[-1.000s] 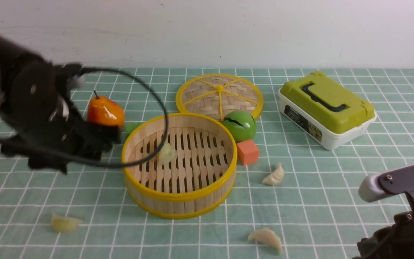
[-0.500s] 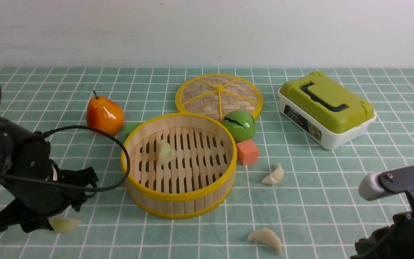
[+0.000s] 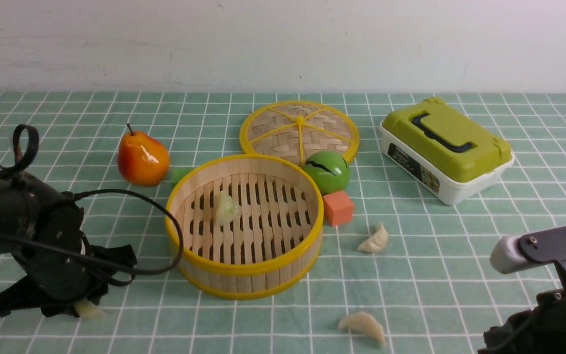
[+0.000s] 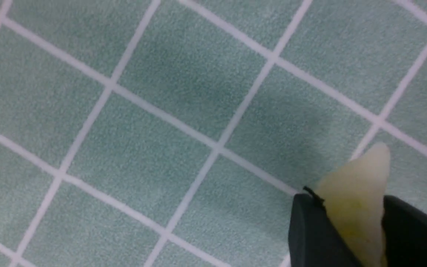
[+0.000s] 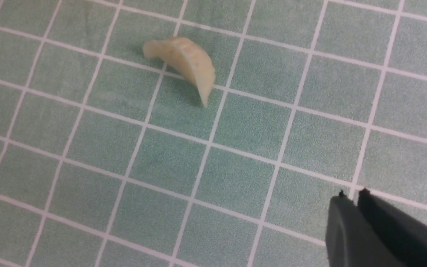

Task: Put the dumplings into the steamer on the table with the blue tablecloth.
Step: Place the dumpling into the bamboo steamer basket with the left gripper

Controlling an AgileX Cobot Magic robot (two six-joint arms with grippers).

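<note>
The steamer [image 3: 243,275] stands mid-table on the blue tablecloth [image 3: 410,275] and holds one dumpling [image 3: 226,209]. My left gripper [image 3: 74,306] is low at the front left, shut on a pale dumpling [image 3: 88,310] at cloth level. In the left wrist view that dumpling [image 4: 358,193] sits squeezed between the gripper's [image 4: 350,211] two dark fingers. Two more dumplings lie on the cloth, one right of the steamer [image 3: 374,241] and one at the front [image 3: 363,326]. The front one also shows in the right wrist view [image 5: 184,63]. My right gripper [image 5: 352,196] is shut and empty, hovering apart from it.
A pear [image 3: 143,158] and a small green block [image 3: 181,174] sit behind the steamer's left. The woven lid [image 3: 299,129], a green ball [image 3: 328,171] and an orange cube [image 3: 338,207] crowd its far right side. A green-lidded box [image 3: 445,147] stands at the back right.
My left arm came down from beside the pear to the front-left dumpling and closed on it. The right arm has not moved.
</note>
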